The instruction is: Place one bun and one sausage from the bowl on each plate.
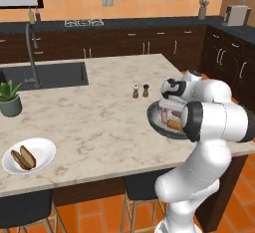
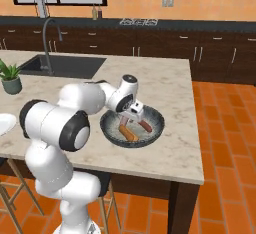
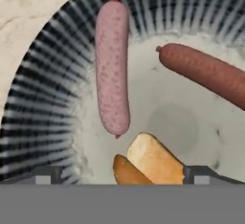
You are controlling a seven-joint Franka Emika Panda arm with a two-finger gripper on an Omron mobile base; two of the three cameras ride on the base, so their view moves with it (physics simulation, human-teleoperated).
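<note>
The dark, streaky bowl (image 3: 43,98) sits near the island's right edge, its rim (image 2: 160,123) showing past the arm (image 1: 152,115). In it lie a pale pink sausage (image 3: 112,67), a dark red-brown sausage (image 3: 206,72) and a golden bun (image 3: 153,158) with a darker orange part beside it. My gripper (image 3: 122,175) is open and low inside the bowl (image 2: 129,123), fingertips either side of the bun, holding nothing. A white plate (image 1: 45,147) at the front left corner carries a bun (image 1: 29,156).
Two small shakers (image 1: 140,91) stand on the marble behind the bowl. A potted plant (image 1: 9,100) and the sink with its tall faucet (image 1: 32,53) are at the left. The counter edge runs just right of the bowl, with stools below the front edge.
</note>
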